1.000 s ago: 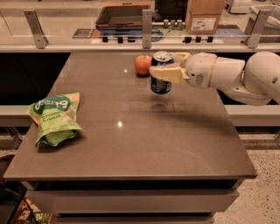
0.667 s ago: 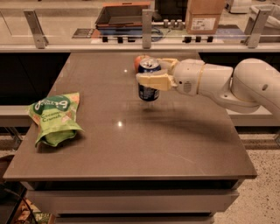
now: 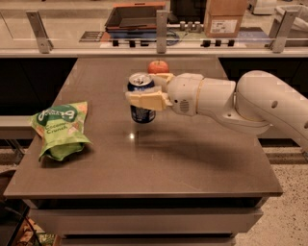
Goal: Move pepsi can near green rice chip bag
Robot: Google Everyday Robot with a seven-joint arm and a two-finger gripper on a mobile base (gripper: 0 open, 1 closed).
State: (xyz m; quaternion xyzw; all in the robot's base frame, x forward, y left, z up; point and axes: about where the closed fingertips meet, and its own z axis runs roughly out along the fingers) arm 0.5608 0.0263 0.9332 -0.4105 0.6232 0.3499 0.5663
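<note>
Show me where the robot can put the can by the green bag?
The bare table between the green rice chip bag and the pepsi can, which the gripper holds, is free. So is the front strip along the near edge. It is crowded only at the back, where the apple sits just behind the can.

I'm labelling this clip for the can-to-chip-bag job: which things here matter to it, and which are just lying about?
In the job:
can, held in the gripper over the middle of the table
green chip bag, lying near the table's left edge

Lying about:
apple, behind the can
cardboard box and dark tray, beyond the table
</note>
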